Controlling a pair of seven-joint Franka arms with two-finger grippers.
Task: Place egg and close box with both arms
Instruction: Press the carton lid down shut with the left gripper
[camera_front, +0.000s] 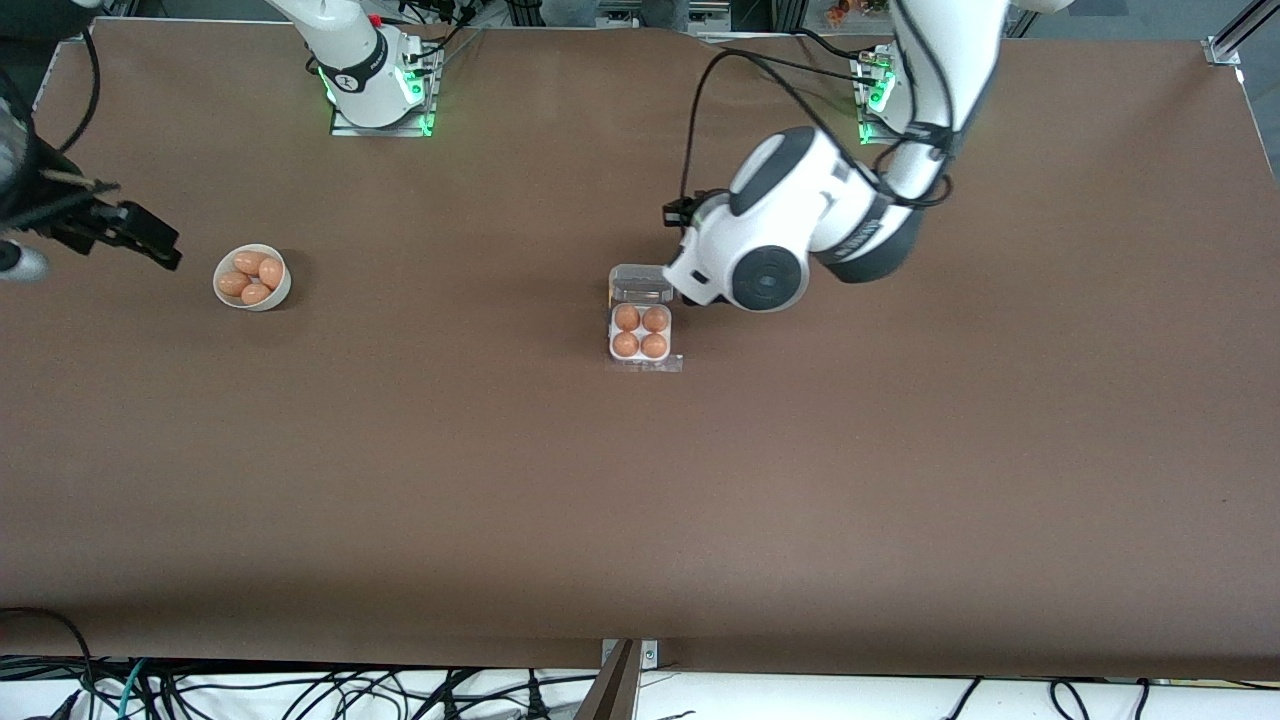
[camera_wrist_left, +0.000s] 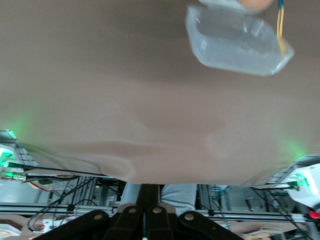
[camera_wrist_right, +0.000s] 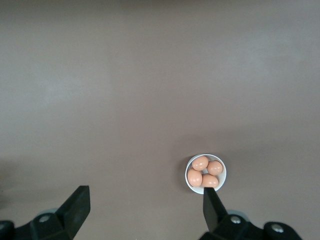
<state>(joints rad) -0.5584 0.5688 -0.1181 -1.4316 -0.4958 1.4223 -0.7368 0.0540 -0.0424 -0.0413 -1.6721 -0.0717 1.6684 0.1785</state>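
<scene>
Egg carton (camera_front: 640, 332): centre of frame, all four cups filled, clear lid (camera_front: 640, 284) up.
Left gripper (camera_wrist_left: 148, 216): my fingers pinched together, empty, by the lid.
Right gripper (camera_wrist_right: 145, 205): mine, wide open, waiting over the table near the bowl (camera_front: 252, 277), left of frame.
Left to do: close the lid.

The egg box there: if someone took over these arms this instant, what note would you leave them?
Left gripper: shut, empty, above and beside the open clear lid of the box.
Right gripper: open, empty, waiting over the table at the right arm's end, next to the bowl.
Box: mid-table, all four cups hold an egg. Lid is folded back flat, on the side farther from the front camera.
Bowl: four spare eggs in it.
Done: egg placing looks finished.
Left: swing the lid over and close the box.
</scene>
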